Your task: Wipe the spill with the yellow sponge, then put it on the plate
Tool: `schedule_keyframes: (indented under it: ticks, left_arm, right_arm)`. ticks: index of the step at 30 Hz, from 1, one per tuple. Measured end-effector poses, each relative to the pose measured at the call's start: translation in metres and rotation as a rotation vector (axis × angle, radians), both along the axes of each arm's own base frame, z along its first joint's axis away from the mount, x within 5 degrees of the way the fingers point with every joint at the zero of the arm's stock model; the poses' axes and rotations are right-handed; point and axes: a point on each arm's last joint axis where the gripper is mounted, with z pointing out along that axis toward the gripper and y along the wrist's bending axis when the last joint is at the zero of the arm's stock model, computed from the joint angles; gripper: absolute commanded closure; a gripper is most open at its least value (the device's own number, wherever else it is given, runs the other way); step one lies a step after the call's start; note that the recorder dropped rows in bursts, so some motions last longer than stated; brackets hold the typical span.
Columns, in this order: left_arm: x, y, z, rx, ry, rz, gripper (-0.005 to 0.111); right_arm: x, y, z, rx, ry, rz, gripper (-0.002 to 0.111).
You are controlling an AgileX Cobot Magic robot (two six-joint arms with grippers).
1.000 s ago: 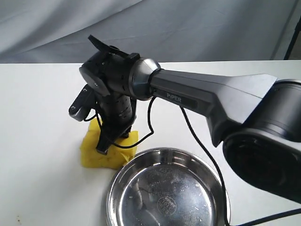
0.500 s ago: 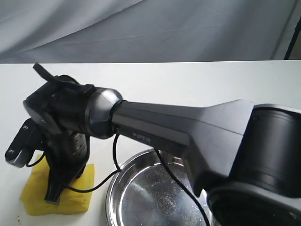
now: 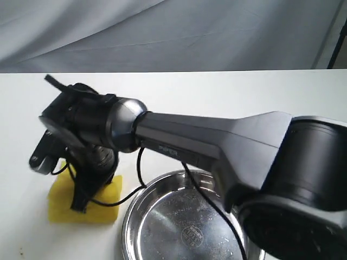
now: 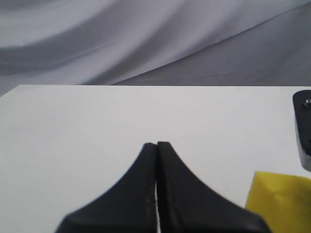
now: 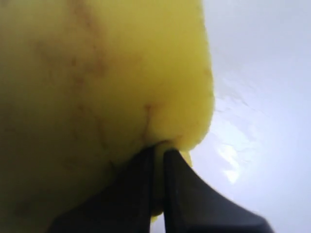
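Right now the right gripper reaches across to the near left part of the white table and pinches the yellow sponge. Its two black fingers are nipped into the foam, which bulges around them in the right wrist view. The sponge lies flat on the table just left of the plate, close to its rim but apparently not touching it. The left gripper hangs idle with its fingers pressed together on nothing, the sponge's corner near it. I cannot see the spill; it is probably under the sponge or hidden by the arm, so this reads as the wiping step. To do it well, I judge the arm should bear down enough to hold the foam's underside flat and sweep in short strokes over the wet patch. The pinch should be firm so the soft block does not twist free, and the sponge should steer clear of the plate's rim until the table is dry.
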Motion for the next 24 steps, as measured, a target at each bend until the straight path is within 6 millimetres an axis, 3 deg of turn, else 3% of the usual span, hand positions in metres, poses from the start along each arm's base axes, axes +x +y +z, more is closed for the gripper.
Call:
schedule_keyframes:
  ticks: [7,14,24]
  left_arm:
    - [0.000,0.000,0.000,0.000,0.000,0.000,0.107]
    - [0.000,0.000,0.000,0.000,0.000,0.000,0.107]
    - [0.000,0.000,0.000,0.000,0.000,0.000,0.107]
  right_arm:
    - [0.047,-0.033,-0.024,-0.054,-0.024,-0.125,0.108]
    - [0.083,-0.063,-0.026,-0.105,-0.113,-0.232,0.108]
    - [0.075,-0.054,-0.023,-0.063,-0.002,-0.151,0.108]
